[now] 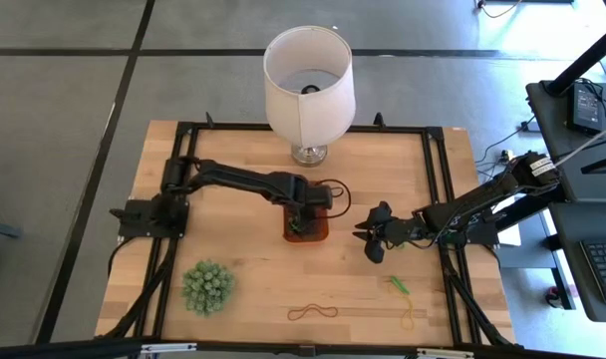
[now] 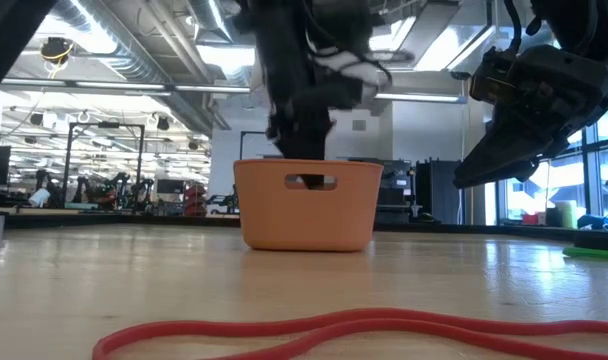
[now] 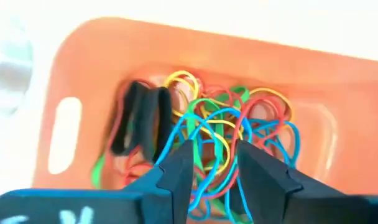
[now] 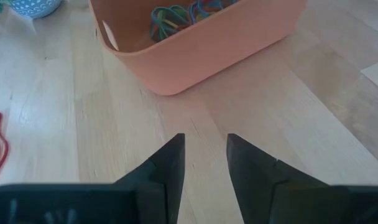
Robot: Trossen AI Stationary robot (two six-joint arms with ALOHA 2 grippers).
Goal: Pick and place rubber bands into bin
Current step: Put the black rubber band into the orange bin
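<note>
Red rubber band (image 2: pixel 334 330) lying crosswise before orange bin (image 2: pixel 306 205), broadside on.

Left arm (image 1: pixel 253 184) over bin (image 1: pixel 321 231), bare table (image 1: pixel 253 269) beside plant (image 1: pixel 206 287)

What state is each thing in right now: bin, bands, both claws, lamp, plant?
bin: upright, holding a tangle of bands
red band: loose on the table, not binned
green band: loose on the table
yellow band: loose on the table
left claw: open, empty, over the bin
right claw: open, empty, beside the bin
lamp: upright
plant: standing, untouched
</note>
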